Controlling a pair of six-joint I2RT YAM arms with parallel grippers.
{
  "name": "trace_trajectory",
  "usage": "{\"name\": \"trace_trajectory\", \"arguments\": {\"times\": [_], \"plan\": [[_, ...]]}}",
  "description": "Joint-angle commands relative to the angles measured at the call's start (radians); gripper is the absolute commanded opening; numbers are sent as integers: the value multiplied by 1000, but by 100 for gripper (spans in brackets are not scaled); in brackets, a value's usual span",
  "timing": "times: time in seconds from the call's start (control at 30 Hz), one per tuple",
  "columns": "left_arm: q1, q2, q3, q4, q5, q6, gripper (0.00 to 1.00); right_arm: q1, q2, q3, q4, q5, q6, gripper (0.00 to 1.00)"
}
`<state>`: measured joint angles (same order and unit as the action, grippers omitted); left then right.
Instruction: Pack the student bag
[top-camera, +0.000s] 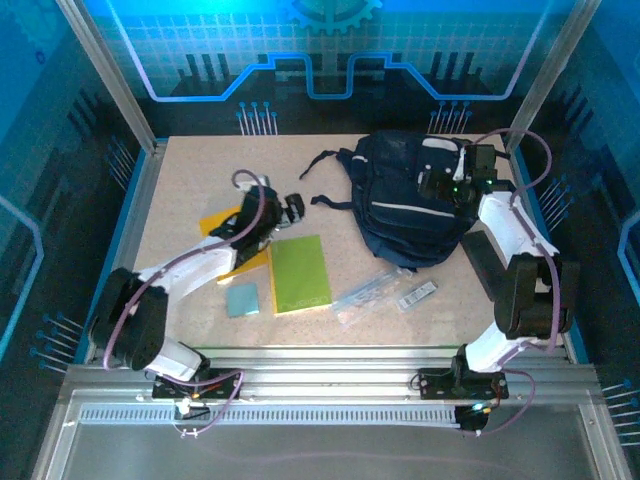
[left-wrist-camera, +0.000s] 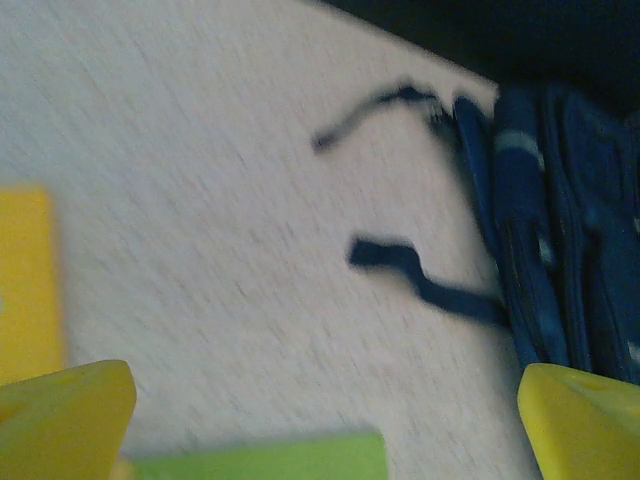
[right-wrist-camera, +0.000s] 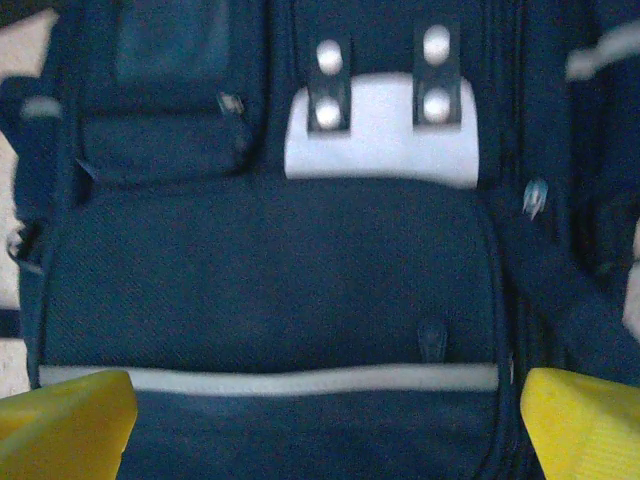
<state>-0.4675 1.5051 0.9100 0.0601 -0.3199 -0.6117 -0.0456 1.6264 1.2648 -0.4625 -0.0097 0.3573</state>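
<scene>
The student bag (top-camera: 405, 200), dark navy with thin grey stripes, lies flat at the back right of the table, its black straps (top-camera: 325, 165) trailing left. My right gripper (top-camera: 447, 186) hovers over the bag's upper part. In the right wrist view it (right-wrist-camera: 325, 430) is open, yellow fingertips (right-wrist-camera: 62, 425) wide apart above the bag's front pocket (right-wrist-camera: 270, 290), the grey stripe (right-wrist-camera: 270, 380) and the white-grey patch (right-wrist-camera: 385, 140). My left gripper (top-camera: 290, 208) hangs left of the bag. It (left-wrist-camera: 325, 440) is open and empty over bare table, the bag (left-wrist-camera: 560, 220) and a strap (left-wrist-camera: 420, 280) to its right.
A green notebook (top-camera: 300, 272) lies mid-table, its edge (left-wrist-camera: 260, 458) under the left gripper. A yellow sheet (top-camera: 222, 222) sits beneath the left arm. Near the front lie a small grey-blue square (top-camera: 242, 298), a clear pouch (top-camera: 368, 290) and a small white packet (top-camera: 418, 295). A black case (top-camera: 482, 258) rests beside the right arm.
</scene>
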Motion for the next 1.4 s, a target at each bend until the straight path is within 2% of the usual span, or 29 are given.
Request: {"name": "trace_trajectory", "arguments": {"times": [0.0, 0.23, 0.33, 0.5, 0.8, 0.87, 0.9, 0.97, 1.0, 1.03, 1.2, 1.37], "plan": [[-98, 70, 59, -47, 46, -178, 99, -48, 37, 18, -158, -98, 70, 100], [-253, 264, 182, 29, 99, -310, 99, -159, -20, -116, -80, -118, 79, 100], [-294, 353, 260, 69, 121, -341, 99, -180, -11, -143, -61, -128, 70, 100], [-316, 523, 408, 136, 169, -395, 99, -197, -8, -184, -11, -166, 88, 100], [-314, 768, 636, 219, 189, -438, 98, -226, -167, -246, -3, -189, 114, 100], [-305, 809, 671, 274, 225, -445, 84, -239, -188, -253, -13, -188, 111, 100], [-299, 818, 670, 314, 237, -446, 67, -248, -198, -260, -12, -190, 111, 100], [-283, 809, 647, 389, 234, -443, 27, -260, -214, -272, -6, -185, 114, 100], [-271, 794, 635, 411, 232, -437, 10, -264, -219, -278, -2, -184, 119, 100], [-255, 777, 630, 412, 239, -426, 0, -269, -221, -281, 3, -185, 123, 100], [-158, 664, 605, 405, 347, -396, 0, -269, -201, -276, 18, -199, 133, 100], [-44, 535, 497, 417, 465, -429, 0, -271, -173, -252, 25, -236, 137, 100]]}}
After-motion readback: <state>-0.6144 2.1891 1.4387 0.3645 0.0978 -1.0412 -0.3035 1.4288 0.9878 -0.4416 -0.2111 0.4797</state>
